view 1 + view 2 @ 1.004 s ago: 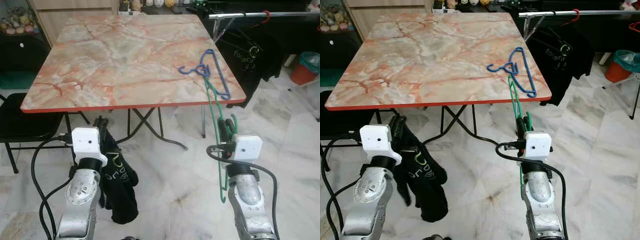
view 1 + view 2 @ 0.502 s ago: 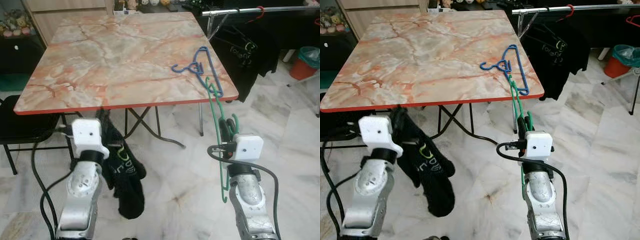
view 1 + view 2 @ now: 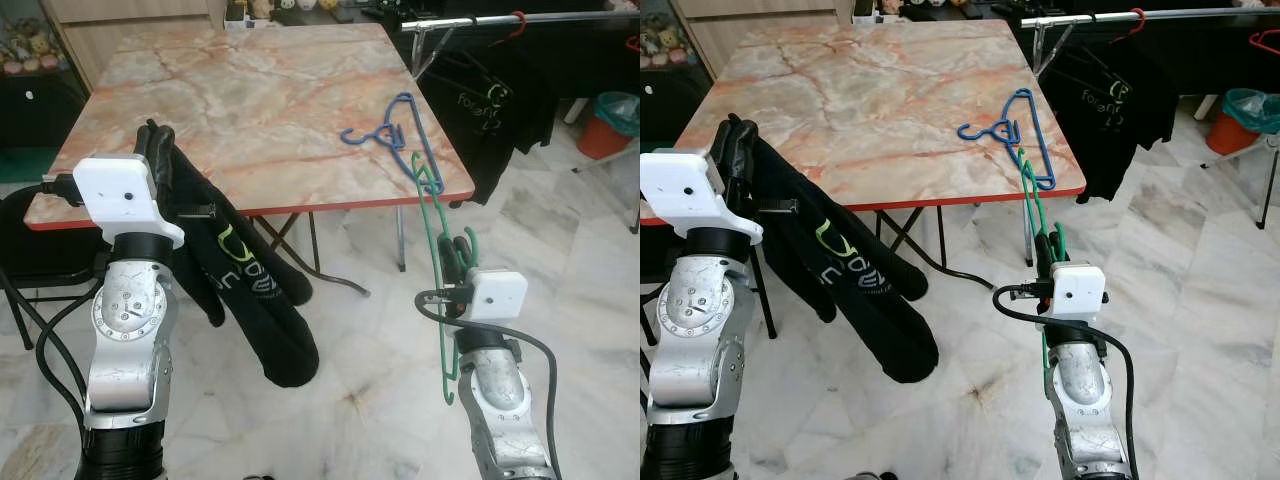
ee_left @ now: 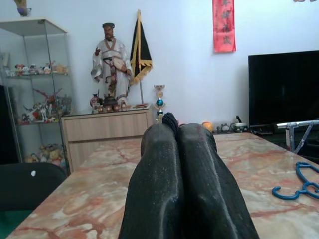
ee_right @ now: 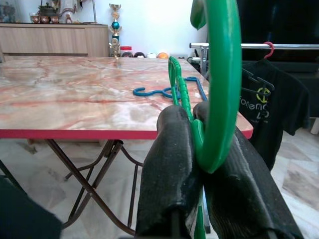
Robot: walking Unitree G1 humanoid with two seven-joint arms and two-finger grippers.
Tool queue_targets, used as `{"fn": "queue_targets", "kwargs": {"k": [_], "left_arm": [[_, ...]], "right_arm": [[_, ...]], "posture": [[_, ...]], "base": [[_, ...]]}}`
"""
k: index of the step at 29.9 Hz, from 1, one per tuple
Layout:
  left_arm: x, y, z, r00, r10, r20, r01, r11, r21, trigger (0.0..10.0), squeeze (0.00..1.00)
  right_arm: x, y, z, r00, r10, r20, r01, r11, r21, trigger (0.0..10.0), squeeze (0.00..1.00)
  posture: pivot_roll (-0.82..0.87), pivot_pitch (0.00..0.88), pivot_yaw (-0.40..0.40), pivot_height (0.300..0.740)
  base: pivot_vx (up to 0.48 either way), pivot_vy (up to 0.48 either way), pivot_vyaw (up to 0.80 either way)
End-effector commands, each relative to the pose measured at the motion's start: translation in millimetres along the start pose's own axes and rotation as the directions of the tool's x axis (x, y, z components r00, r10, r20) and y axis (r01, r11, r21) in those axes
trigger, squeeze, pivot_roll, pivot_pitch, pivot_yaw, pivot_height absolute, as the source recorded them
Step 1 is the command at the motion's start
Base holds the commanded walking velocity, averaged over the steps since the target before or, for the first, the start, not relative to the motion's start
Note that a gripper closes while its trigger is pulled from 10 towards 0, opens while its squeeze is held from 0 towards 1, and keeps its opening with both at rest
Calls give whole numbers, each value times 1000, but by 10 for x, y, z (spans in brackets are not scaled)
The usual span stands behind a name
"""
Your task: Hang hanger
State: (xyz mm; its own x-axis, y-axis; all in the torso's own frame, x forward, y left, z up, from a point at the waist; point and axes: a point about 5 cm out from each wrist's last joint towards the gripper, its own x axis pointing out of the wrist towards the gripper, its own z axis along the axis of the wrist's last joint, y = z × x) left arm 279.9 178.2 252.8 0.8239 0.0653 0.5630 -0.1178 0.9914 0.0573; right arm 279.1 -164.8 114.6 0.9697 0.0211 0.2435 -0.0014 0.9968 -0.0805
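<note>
My right gripper is shut on a green hanger, held upright below the table's front right corner; in the right wrist view the green hanger sits clamped between the black fingers. My left gripper is raised at the table's front left edge, shut on a black shirt that drapes down toward the floor. A blue hanger lies on the marble table near its right edge. At the back right runs a metal rail.
A black T-shirt hangs from the rail beside a red hanger. An orange bin stands at the far right. A black chair sits by the table's left side. The table's folding legs stand ahead on the marble floor.
My left arm has lifted the black shirt from just below up to the table's front left edge. The right gripper and green hanger have stayed put.
</note>
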Motion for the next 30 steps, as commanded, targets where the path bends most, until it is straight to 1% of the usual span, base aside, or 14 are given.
{"fn": "queue_targets", "kwargs": {"k": [1, 3, 6, 7, 11, 16, 21, 25, 27, 30], "left_arm": [[12, 51, 123, 998, 27, 48, -27, 1000, -9, 10000, 0], [10, 61, 121, 998, 30, 47, -29, 1000, -9, 10000, 0], [15, 82, 116, 999, 30, 42, -30, 1000, 3, 10000, 0], [39, 131, 129, 998, 45, 43, -45, 999, 0, 10000, 0], [63, 199, 153, 998, 48, 51, -50, 998, 30, 10000, 0], [75, 246, 177, 997, 52, 55, -55, 997, 49, 10000, 0], [98, 250, 195, 997, 46, 63, -50, 997, 56, 10000, 0], [157, 283, 239, 996, 34, 83, -41, 996, 81, 10000, 0], [196, 335, 261, 995, 42, 94, -50, 995, 89, 10000, 0], [215, 366, 277, 994, 45, 100, -55, 994, 97, 10000, 0]], "right_arm": [[-5, -4, 23, 1000, 0, 15, 0, 1000, 1, 10000, 0], [-4, -7, 24, 1000, -1, 16, 1, 1000, 1, 10000, 0], [-3, -10, 22, 1000, -1, 15, 1, 1000, -1, 10000, 0], [-6, -6, 22, 1000, 0, 15, 0, 1000, -3, 10000, 0], [-8, 0, 16, 1000, 3, 13, -3, 1000, -5, 10000, 0], [-6, -1, 17, 1000, 4, 14, -4, 1000, -4, 10000, 0], [-7, 6, 15, 1000, 5, 16, -5, 1000, -3, 10000, 0], [-7, 4, 17, 1000, 3, 19, -3, 1000, -3, 10000, 0], [-8, 9, 15, 1000, 5, 19, -5, 1000, -3, 10000, 0], [-9, 11, 16, 1000, 5, 19, -5, 1000, -2, 10000, 0]], "posture": [[62, 96, -10, 740], [61, 95, -10, 740], [62, 93, -9, 740], [63, 93, -9, 740], [65, 91, -9, 740], [65, 91, -9, 740], [64, 87, -6, 740], [66, 83, -5, 740], [66, 82, -4, 740], [65, 78, -2, 740]], "base": [[0, 0, 0], [0, 0, 0], [259, 0, 0], [266, 0, 0], [282, 0, 0], [309, 0, 0], [319, 0, 0], [324, 0, 0], [326, 0, 0], [329, 0, 0]]}}
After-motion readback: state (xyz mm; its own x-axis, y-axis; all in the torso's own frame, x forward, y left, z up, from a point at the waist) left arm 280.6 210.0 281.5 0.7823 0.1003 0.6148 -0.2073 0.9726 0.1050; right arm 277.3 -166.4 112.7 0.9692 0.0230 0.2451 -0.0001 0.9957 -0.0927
